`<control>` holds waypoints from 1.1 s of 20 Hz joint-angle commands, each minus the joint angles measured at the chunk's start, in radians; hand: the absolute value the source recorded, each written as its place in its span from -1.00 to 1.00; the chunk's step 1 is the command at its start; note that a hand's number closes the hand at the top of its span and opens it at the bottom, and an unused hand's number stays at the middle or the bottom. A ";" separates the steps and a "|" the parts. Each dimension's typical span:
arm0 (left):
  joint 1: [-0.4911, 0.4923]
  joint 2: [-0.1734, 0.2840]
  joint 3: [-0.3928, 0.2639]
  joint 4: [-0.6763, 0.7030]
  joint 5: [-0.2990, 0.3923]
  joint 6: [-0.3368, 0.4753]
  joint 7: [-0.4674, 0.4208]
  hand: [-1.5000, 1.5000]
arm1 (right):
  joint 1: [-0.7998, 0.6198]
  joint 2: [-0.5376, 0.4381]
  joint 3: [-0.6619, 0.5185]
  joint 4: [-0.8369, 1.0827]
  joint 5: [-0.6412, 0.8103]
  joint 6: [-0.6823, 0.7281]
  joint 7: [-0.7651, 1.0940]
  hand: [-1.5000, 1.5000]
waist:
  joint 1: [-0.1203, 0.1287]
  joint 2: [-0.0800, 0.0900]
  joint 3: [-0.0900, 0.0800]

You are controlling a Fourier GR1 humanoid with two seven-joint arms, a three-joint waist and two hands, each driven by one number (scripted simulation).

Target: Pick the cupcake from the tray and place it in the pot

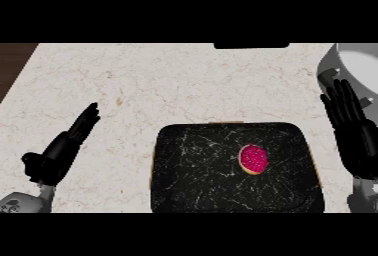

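Note:
A small cupcake (253, 159) with pink-red topping lies on the black marbled tray (192, 175), right of the tray's middle. The grey pot (354, 62) stands at the counter's far right, partly cut off by the view's edge. My right hand (353, 131) is open, fingers straight and pointing up, just right of the tray and below the pot. At the lower left my left hand (63, 148) is open too, fingers straight, well left of the tray. Neither hand touches anything.
The light marble counter (170, 85) stretches behind and left of the tray. A dark object (251, 45) sits at the counter's back edge. A strip of brown floor (13, 62) shows at the far left.

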 commanded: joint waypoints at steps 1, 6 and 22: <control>-0.078 -0.004 0.038 -0.008 0.005 0.023 0.034 0.00 | -0.114 0.005 0.051 0.050 -0.086 0.164 -0.003 1.00 | 0.019 0.000 -0.037; -0.141 -0.074 0.064 -0.071 0.040 0.054 -0.027 0.00 | -0.309 0.021 0.260 -0.076 -0.204 0.495 0.001 1.00 | 0.226 0.011 -0.032; -0.272 -0.166 0.129 -0.051 0.070 0.193 0.063 0.00 | -0.649 -0.313 0.241 0.086 0.202 1.056 -0.605 -1.00 | 0.088 0.029 -0.033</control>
